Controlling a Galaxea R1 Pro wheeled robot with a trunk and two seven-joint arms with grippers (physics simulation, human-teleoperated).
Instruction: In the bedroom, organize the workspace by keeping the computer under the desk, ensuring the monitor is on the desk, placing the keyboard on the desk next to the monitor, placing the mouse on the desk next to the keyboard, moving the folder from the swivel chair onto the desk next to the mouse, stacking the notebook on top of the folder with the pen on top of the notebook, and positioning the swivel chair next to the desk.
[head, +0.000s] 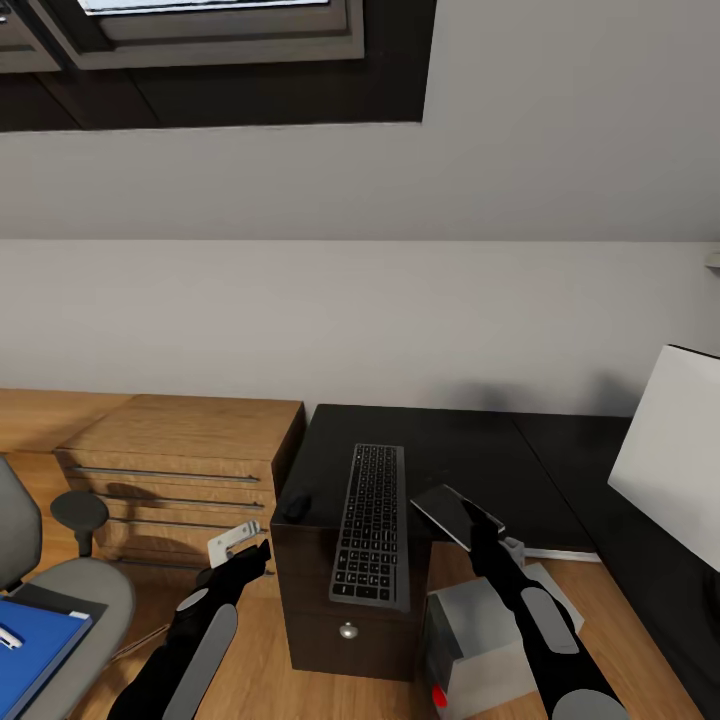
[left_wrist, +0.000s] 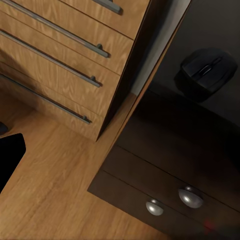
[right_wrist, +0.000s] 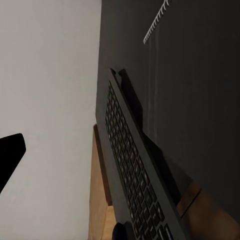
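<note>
Both of our black arms reach forward low in the head view; our left gripper (head: 243, 556) hangs before the light wooden dresser (head: 185, 455), our right gripper (head: 487, 528) beside the glossy black bench (head: 470, 460), and we cannot tell how either pair of fingers stands. On the bench the slim silver-grey keyboard with dark keys (head: 370, 524) lies lengthwise, its near end overhanging the edge above the dark drawer unit (head: 345, 630). Near it, at the bench's left edge, sits the small black mouse (left_wrist: 207, 70). Under the bench stands the pale grey tower computer (head: 475, 650). At right we see the monitor's white back (head: 670, 450); at left the bright-blue folder (head: 30, 650) lies on the grey swivel chair (head: 85, 590).
</note>
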